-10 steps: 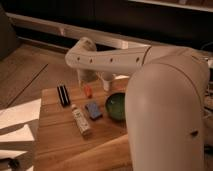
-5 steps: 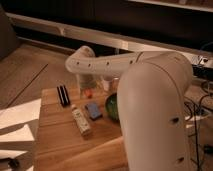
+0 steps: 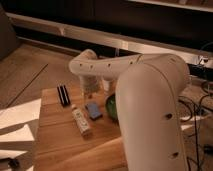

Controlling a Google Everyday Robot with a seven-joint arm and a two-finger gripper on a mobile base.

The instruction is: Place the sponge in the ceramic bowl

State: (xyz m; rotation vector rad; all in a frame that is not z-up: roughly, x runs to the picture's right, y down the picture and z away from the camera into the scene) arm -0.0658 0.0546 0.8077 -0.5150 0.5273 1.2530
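Observation:
The sponge (image 3: 93,110), a small blue-grey block, lies on the wooden table (image 3: 60,145) near its middle. Just to its right, the green ceramic bowl (image 3: 110,106) shows only its left edge; the rest is hidden behind my big white arm. My gripper (image 3: 90,89) hangs down from the end of the arm, just behind and above the sponge and apart from it. Nothing shows in its grasp.
A long white-beige bottle-like object (image 3: 81,120) lies left of the sponge, pointing toward the front. A black ribbed item (image 3: 63,95) sits near the table's back left corner. The arm's body (image 3: 150,125) blocks the right half of the table. Cables (image 3: 197,120) trail on the floor at right.
The arm has swung left and closer, covering more of the bowl. The gripper has come down behind the sponge. The sponge, bottle and black item have not moved.

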